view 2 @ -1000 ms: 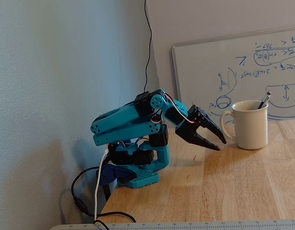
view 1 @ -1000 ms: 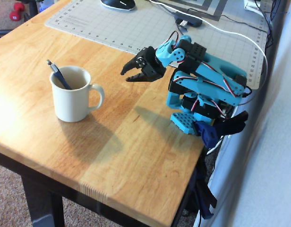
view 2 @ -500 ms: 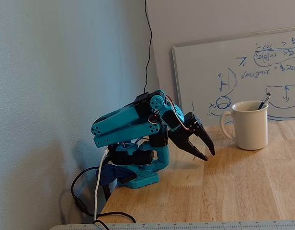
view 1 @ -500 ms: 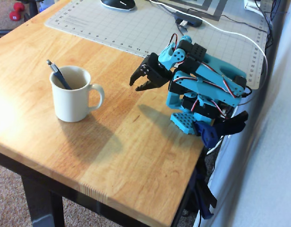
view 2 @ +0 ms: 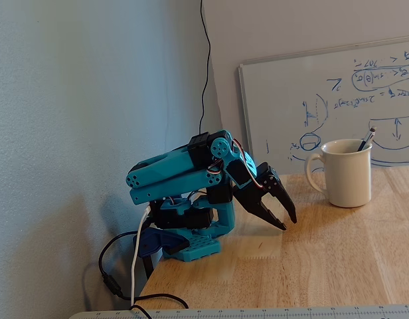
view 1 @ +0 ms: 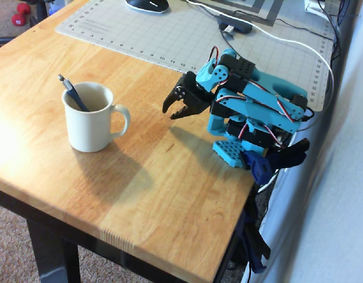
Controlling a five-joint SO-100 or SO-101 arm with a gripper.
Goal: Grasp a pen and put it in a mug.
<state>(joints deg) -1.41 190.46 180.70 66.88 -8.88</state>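
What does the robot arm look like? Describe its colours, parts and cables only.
The arm has bright turquoise plastic links and a perforated turquoise base, with black servo blocks at the joints. Its two-finger gripper is black with pointed, claw-like fingers. Thin red wires loop along the links; a white cable runs from the base.

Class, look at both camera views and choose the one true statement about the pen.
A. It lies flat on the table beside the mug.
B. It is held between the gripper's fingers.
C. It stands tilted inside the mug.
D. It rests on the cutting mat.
C: the pen leans inside the mug, its tip poking above the rim, while the gripper hangs apart from it, holding nothing.
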